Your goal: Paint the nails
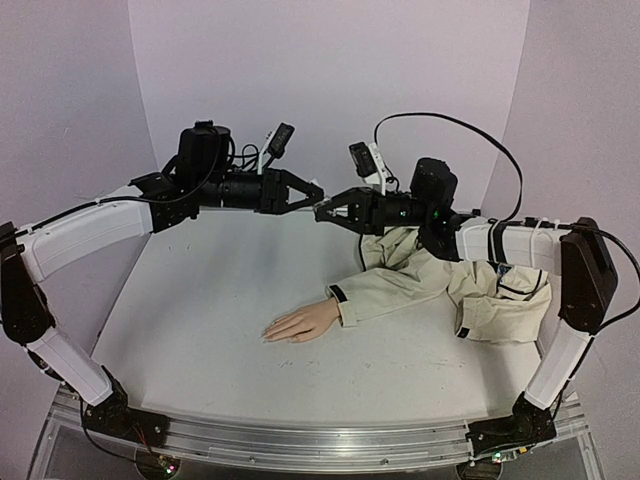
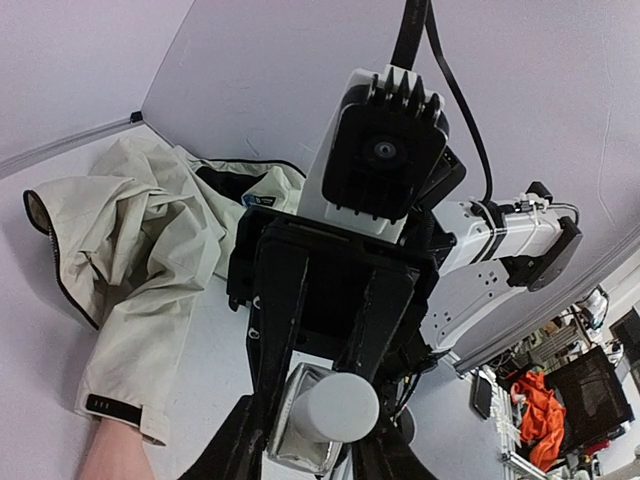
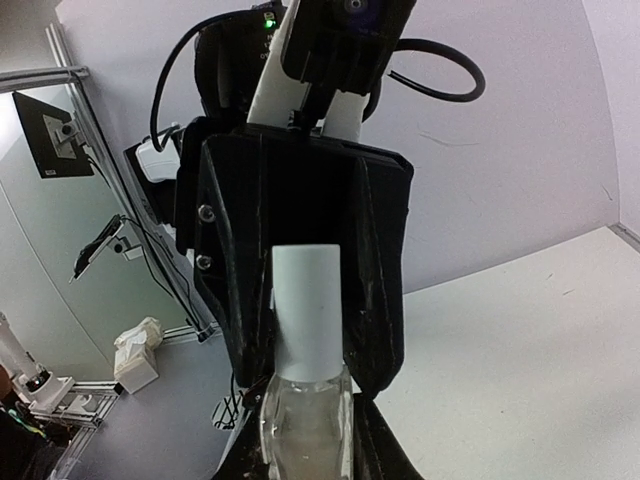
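Both arms meet in mid-air above the far half of the white tabletop (image 1: 200,300), wrists roughly level, tips facing each other.

Right fingers (image 2: 285,300): closed on a small clear bottle (image 3: 303,425), gripping its body. The bottle lies along the finger axis, cap end pointing at the left arm.

Left fingers (image 3: 235,300): one on each side of the bottle's white cylindrical cap (image 3: 307,310). In the right wrist view both sit flush against the cap with no gap showing, so I read it as clamped on the cap. The cap is seated on the bottle neck. In the left wrist view the cap's round end faces the camera, with the clear glass just behind it.

Pale skin-coloured mannequin hand (image 1: 300,323): flat on the tabletop, palm down, near the centre, fingers stretched toward the left arm's side. It is well below and nearer than the bottle, and neither arm touches it.

Nails (image 1: 270,334): at the fingertips on the left end of that hand, too small in the top view to tell their colour or finish.

Beige fabric sleeve (image 1: 400,280): runs from the wrist toward the right arm, cuff with dark trim at the wrist, the rest bunched on the tabletop beside and under the right forearm.
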